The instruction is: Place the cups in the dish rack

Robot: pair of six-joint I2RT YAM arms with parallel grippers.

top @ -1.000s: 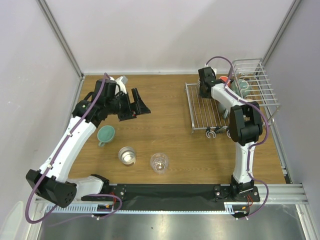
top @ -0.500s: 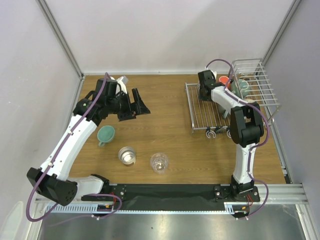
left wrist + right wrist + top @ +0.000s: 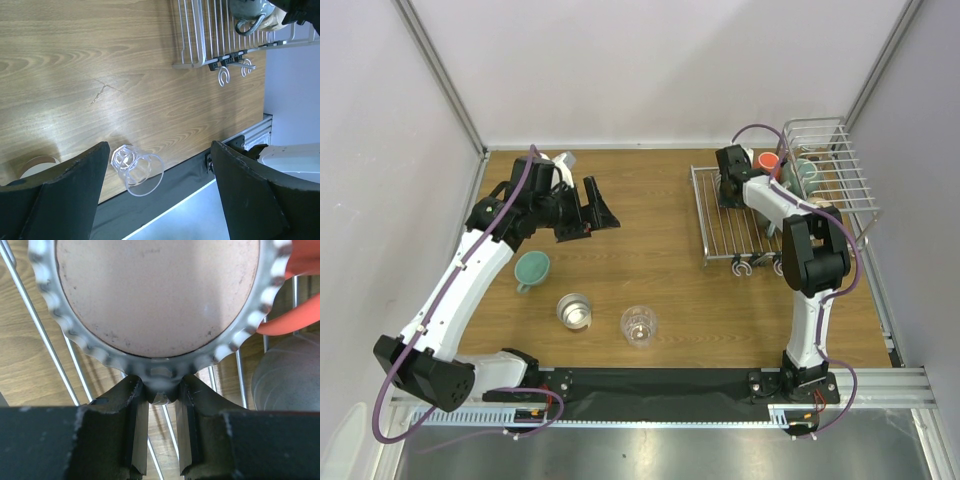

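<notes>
My right gripper (image 3: 161, 391) is shut on the edge of the ribbed whitish cup (image 3: 155, 295), whose base faces the wrist camera, over the flat grid of the dish rack (image 3: 720, 235). In the top view this gripper (image 3: 731, 188) hides the cup. An orange-red mug and a grey-blue mug (image 3: 805, 172) are at the rack's barred basket. My left gripper (image 3: 595, 210) is open and empty above the table. A teal mug (image 3: 531, 268), a steel cup (image 3: 574, 311) and a clear glass (image 3: 639, 325) stand on the table; the glass (image 3: 138, 169) shows between the left fingers.
The rack's basket (image 3: 845, 190) stands against the right wall. Hooks (image 3: 223, 75) hang at the rack's near edge. The table's front edge has a black strip (image 3: 650, 380) between the arm bases.
My right gripper has moved a little towards the near side over the rack's grid, with the ribbed cup in it. The left arm has not moved.
</notes>
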